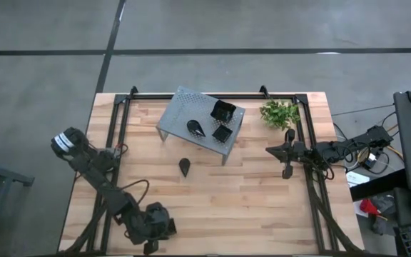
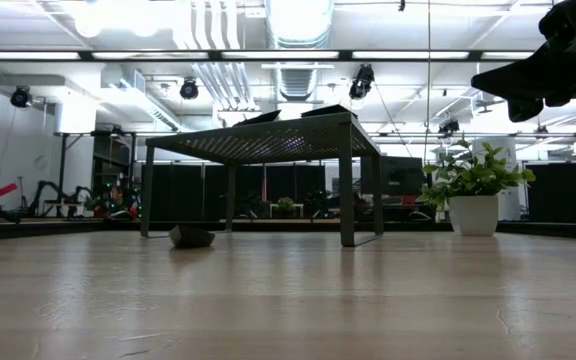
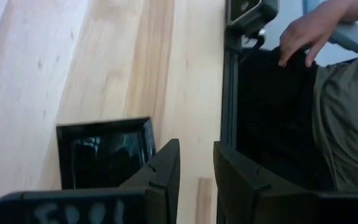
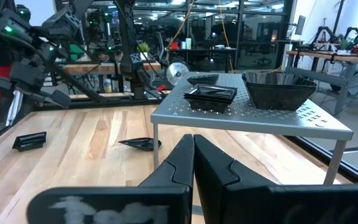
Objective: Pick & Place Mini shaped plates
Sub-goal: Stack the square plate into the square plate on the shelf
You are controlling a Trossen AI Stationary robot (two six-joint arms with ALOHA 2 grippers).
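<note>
— On the shelf (image 1: 180,107), what sits there?

— Three dark dishes (image 1: 223,111): a deep square bowl and a small square plate toward the plant (image 1: 280,113) end, and a leaf-shaped one nearer the middle.

— And down on the table (image 1: 248,207)?

— A teardrop plate (image 1: 184,167) lies on the wood just in front of the shelf, apart from its legs. A square plate (image 3: 104,152) lies flat near the table's front edge, on the left arm's side.

— Where is the left gripper (image 3: 196,149)?

— Low over that front edge, by the black frame rail. Its fingers (image 3: 166,168) stand apart with only wood and rail showing between them. The square plate is just beside one finger, outside the gap. The two do not touch.

— The right gripper (image 4: 193,140)?

— Raised above the table on the right side, near the plant, pointing toward the shelf. Its fingers are pressed together and hold nothing.

— Anyone about?

— A person's hand (image 3: 306,34) shows beyond the table edge in the left wrist view, resting on something dark, well clear of both grippers.
</note>
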